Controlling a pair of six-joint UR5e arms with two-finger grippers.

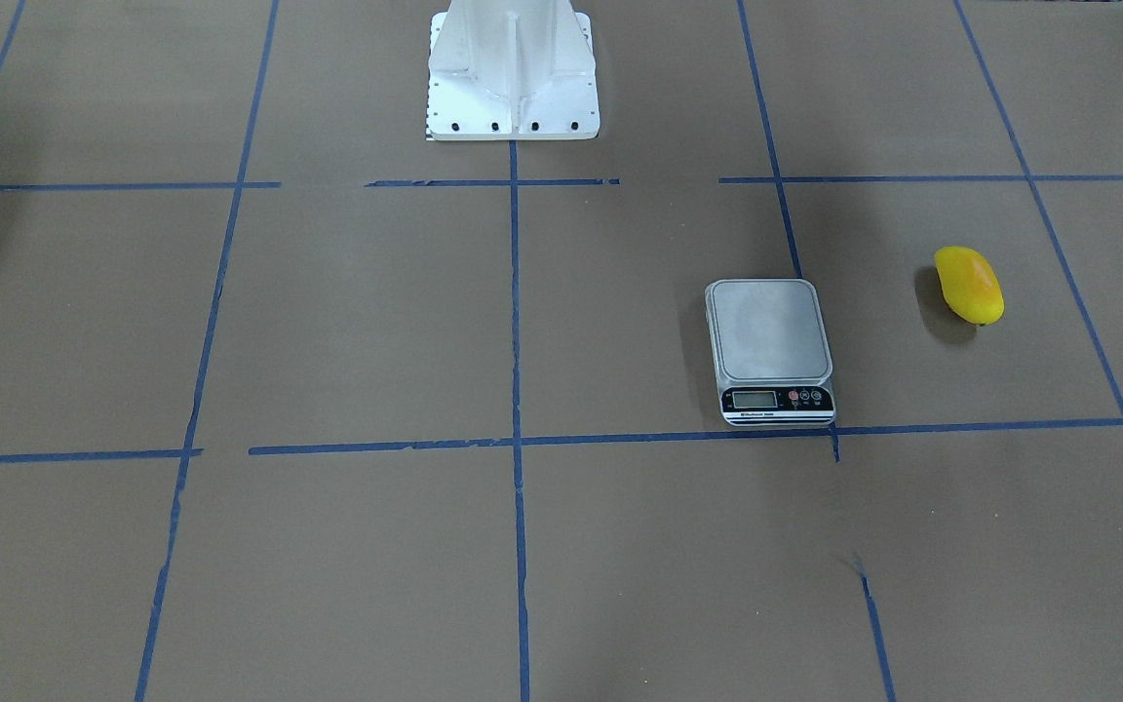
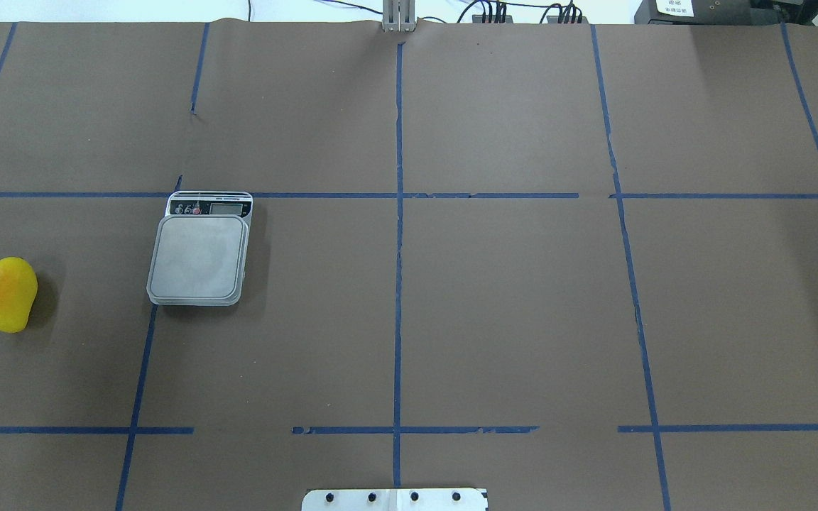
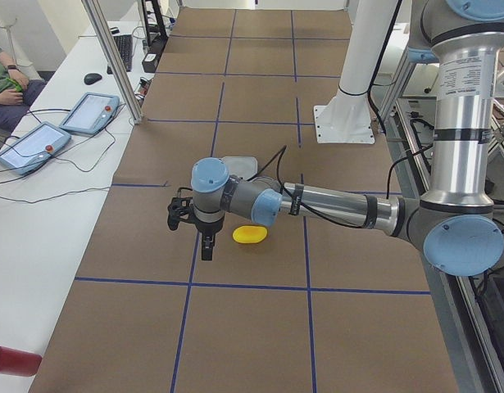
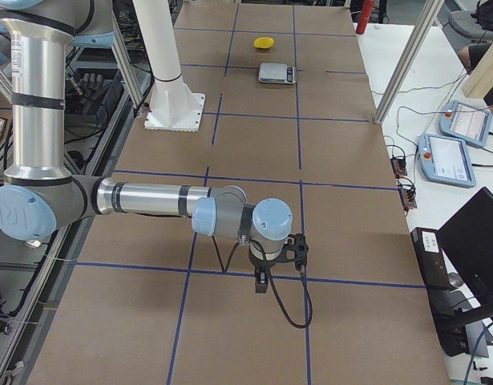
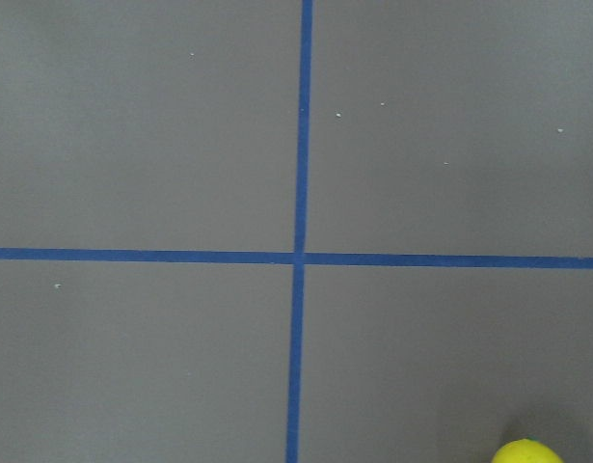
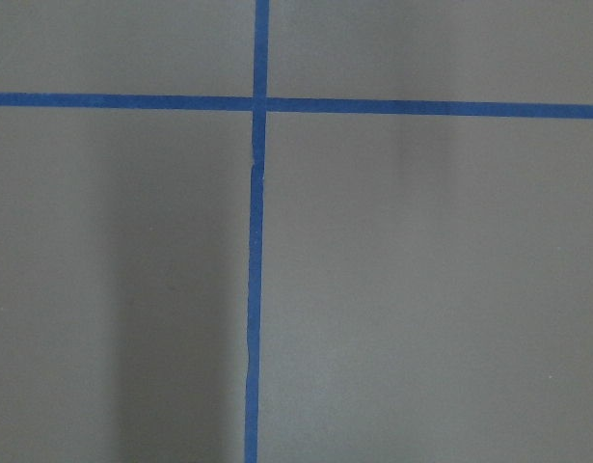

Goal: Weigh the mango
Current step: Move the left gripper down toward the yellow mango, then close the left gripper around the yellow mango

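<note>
The yellow mango [image 1: 969, 285] lies on its side on the brown table, apart from the scale and on my left of it. It also shows in the overhead view [image 2: 10, 294], the exterior left view [image 3: 250, 235] and at the bottom edge of the left wrist view [image 5: 527, 451]. The silver scale [image 1: 768, 331] [image 2: 198, 257] has nothing on its platform. My left gripper [image 3: 204, 248] hangs above the table just beside the mango; I cannot tell whether it is open. My right gripper [image 4: 262, 282] hovers far from both, over bare table; I cannot tell its state.
The white robot pedestal [image 1: 513, 73] stands at the table's middle on the robot's side. Blue tape lines [image 2: 398, 213] grid the brown table. Metal posts [image 3: 112, 61] and tablets [image 3: 89, 111] line the operators' side. A person [image 3: 6, 82] sits there.
</note>
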